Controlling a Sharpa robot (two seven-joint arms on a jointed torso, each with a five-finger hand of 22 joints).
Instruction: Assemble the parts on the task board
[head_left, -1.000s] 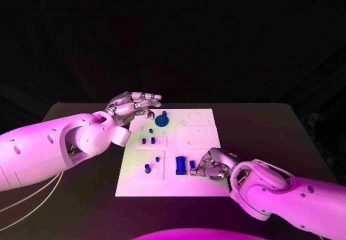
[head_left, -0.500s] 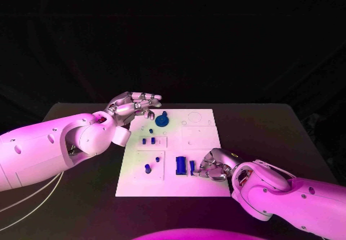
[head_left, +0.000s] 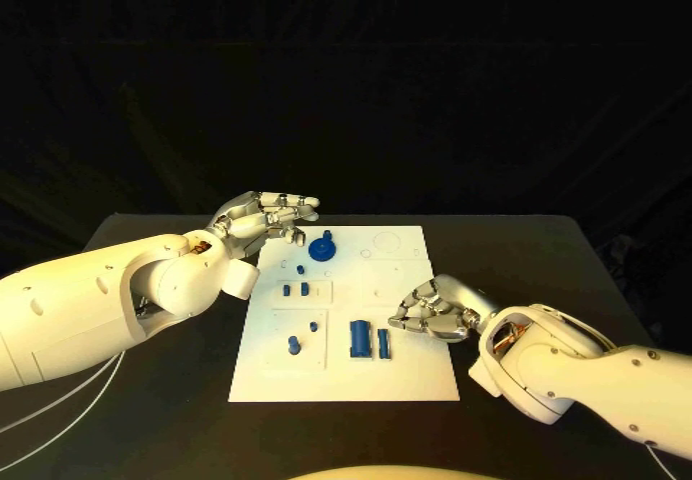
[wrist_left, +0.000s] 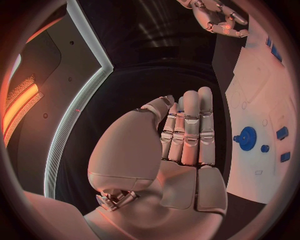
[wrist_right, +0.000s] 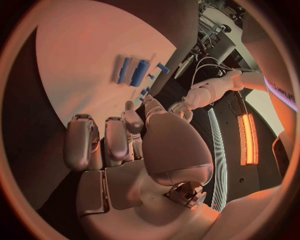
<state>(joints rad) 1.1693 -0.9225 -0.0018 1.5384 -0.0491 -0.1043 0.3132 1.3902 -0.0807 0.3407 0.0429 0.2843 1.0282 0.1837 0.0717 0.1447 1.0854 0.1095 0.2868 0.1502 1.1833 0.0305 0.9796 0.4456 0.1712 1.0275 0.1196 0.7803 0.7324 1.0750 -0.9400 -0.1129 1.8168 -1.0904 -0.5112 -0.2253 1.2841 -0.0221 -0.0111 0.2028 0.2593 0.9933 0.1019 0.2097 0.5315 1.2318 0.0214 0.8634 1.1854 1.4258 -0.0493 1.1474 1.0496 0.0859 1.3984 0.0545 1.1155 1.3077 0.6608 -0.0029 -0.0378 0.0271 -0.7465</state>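
The task board (head_left: 389, 300) is laid lengthwise in the middle of the black table (head_left: 577, 260), with bare tabletop on both sides, so each arm can be brought in from its own side.

The blue parts are spread over the board's left half and the near part of its right half. A round part (head_left: 322, 246) is seen at the far end, two small parts (head_left: 294, 290) nearer the middle, and a large rectangular part (head_left: 361, 339) with a slimmer bar (head_left: 385, 342) just beside it toward the near end. Two more small parts (head_left: 296, 343) lie to their left.

The right hand (head_left: 433, 312) is over the board's right edge, just right of the slim bar. Its fingers are curled inward and nothing is seen between them. It is moving up and away from the bar, its fingers starting to open.

The left hand (head_left: 271, 214) is held above the table by the board's far left corner, near the round part. Its fingers are drawn together, and no part is seen in them. The board's right half is largely free of parts, which leaves room for setting pieces down.
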